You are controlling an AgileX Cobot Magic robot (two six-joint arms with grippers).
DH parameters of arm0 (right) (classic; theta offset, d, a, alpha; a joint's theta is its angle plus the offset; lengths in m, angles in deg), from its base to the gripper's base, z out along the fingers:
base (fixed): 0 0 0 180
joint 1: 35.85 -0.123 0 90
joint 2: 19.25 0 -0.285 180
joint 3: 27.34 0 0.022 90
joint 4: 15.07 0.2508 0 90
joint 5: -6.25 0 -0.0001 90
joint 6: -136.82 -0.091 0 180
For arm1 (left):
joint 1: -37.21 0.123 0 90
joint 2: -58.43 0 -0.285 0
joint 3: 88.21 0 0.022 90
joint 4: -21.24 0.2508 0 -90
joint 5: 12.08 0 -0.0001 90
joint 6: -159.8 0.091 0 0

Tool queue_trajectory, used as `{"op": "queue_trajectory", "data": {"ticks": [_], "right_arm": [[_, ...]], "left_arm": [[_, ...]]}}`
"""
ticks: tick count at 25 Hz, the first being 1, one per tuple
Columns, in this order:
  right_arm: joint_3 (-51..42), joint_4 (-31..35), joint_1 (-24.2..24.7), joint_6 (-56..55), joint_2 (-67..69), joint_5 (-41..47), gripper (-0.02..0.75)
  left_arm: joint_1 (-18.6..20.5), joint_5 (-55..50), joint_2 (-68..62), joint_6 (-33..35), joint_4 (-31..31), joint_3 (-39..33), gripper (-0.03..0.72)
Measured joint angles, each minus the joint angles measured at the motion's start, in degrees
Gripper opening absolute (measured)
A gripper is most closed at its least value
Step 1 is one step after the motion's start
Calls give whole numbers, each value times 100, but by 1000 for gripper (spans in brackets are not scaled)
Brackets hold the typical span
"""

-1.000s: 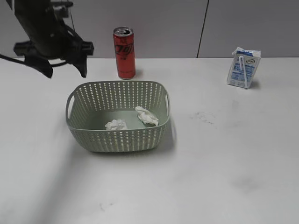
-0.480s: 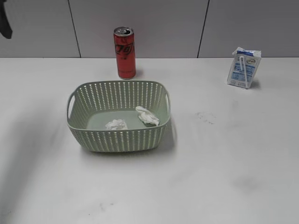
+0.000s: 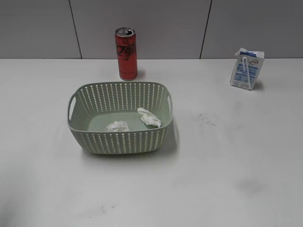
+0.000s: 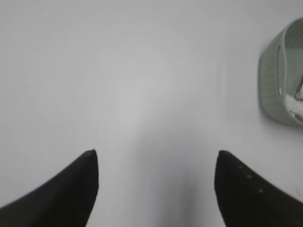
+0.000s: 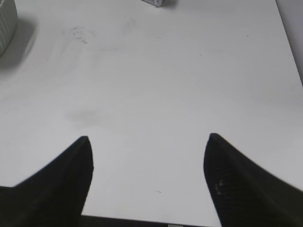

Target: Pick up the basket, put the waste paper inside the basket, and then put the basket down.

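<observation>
The pale sage-green basket [image 3: 120,142] stands on the white table, left of centre in the exterior view. Two crumpled white waste paper wads lie inside it, one at the front [image 3: 117,126] and one at the right [image 3: 149,117]. No arm shows in the exterior view. In the left wrist view my left gripper [image 4: 156,153] is open and empty over bare table, with the basket's end [image 4: 274,90] at the right edge. In the right wrist view my right gripper [image 5: 147,138] is open and empty over bare table, with the basket's corner [image 5: 6,21] at the top left.
A red drink can [image 3: 126,53] stands upright just behind the basket. A blue-and-white drink carton [image 3: 246,69] stands at the back right; its base shows in the right wrist view [image 5: 156,2]. A grey panelled wall runs behind the table. The table's right edge [image 5: 289,42] shows.
The left arm, above the basket's back left one second ago, has drawn away to the left and left the exterior view. The basket and the paper have not moved.
</observation>
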Motion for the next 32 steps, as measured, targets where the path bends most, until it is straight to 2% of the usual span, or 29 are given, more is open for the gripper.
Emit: {"op": "queue_trajectory", "data": {"ticks": [7,12,16,23,32], "right_arm": [[0,0,0,-5,0,0,551],[0,0,0,-5,0,0,551],[0,0,-88,-5,0,0,551],[0,0,-157,-5,0,0,551],[0,0,-157,-5,0,0,551]], "left_arm": [[0,246,2087,16,0,-1928,578],[0,390,3372,17,-217,-2736,578],[0,432,4214,17,-338,-3048,578],[0,849,5329,17,-368,-3186,575],[0,1020,5718,17,-289,-3442,575]]}}
